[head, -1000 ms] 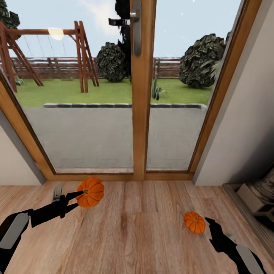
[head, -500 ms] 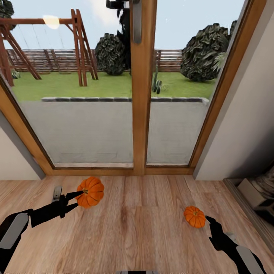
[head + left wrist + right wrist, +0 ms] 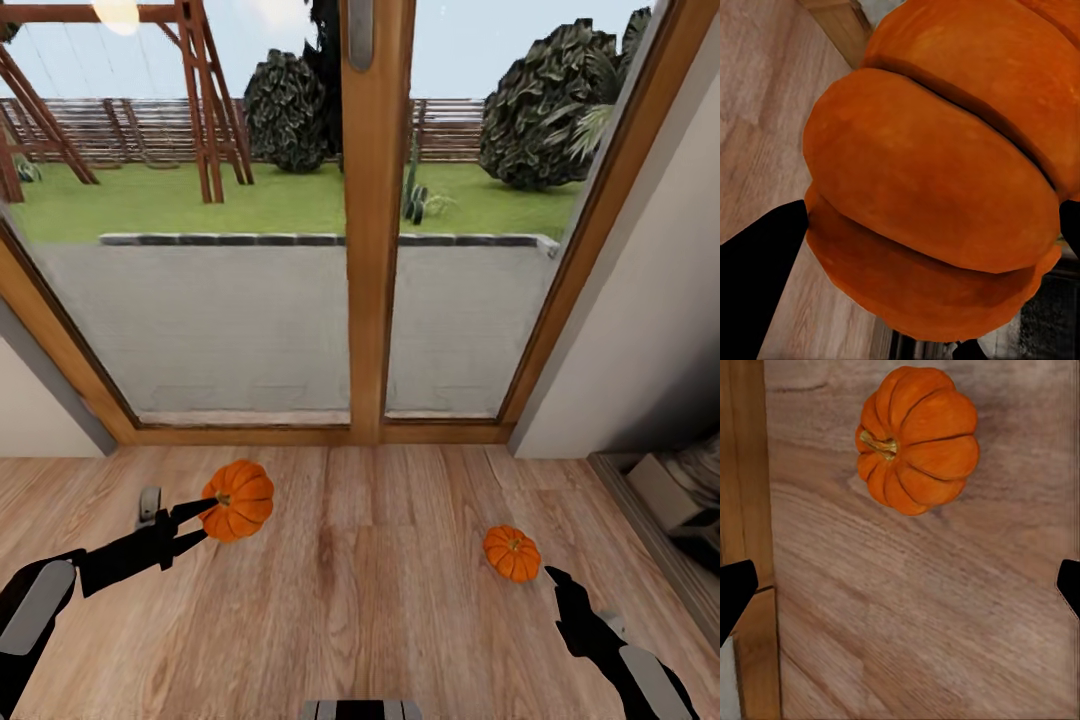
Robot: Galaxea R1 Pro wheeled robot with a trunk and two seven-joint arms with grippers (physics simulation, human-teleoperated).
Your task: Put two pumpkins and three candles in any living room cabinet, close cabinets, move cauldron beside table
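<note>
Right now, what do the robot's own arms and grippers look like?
Both arms are matte black with pale grey panels on the forearms. Each ends in a black gripper, left and right, with slim, tapering, pointed fingers. A small grey block sits by the left wrist. No cables or markings are visible.

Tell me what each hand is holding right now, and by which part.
The left hand grips one pumpkin by its ribbed sides. The right hand is open and holds nothing; the other pumpkin lies on the floor.
</note>
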